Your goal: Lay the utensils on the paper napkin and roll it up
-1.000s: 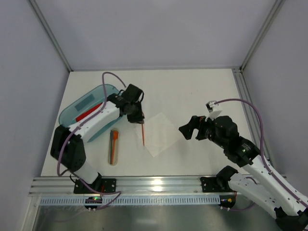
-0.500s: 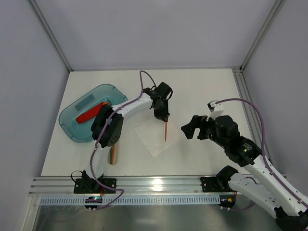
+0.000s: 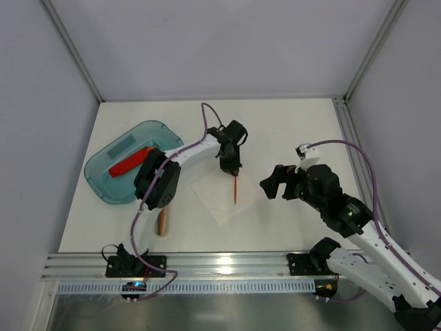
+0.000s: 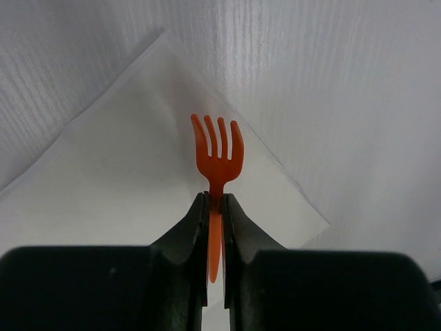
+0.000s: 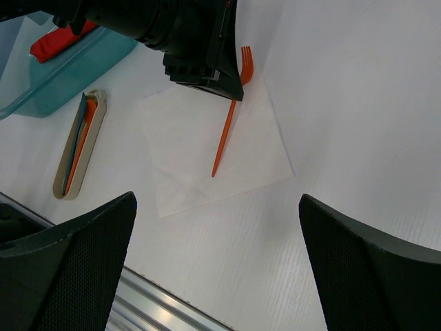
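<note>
Your left fingers (image 4: 195, 231) are clamped on the orange fork (image 4: 218, 148), pinching the handle just behind the tines. The fork hangs over the white napkin (image 4: 117, 172), tines toward its far corner, handle end over the middle of the sheet; can't tell if it touches the paper. The napkin lies flat on the counter (image 3: 289, 131), between the arms. Your right fingers (image 5: 76, 258) are spread wide, gripping nothing, just right of the napkin. The teal tray (image 3: 102, 181) with a red piece (image 3: 127, 164) sits far left. A beige holder (image 5: 65, 186) with more utensils (image 5: 79, 141) lies near it.
</note>
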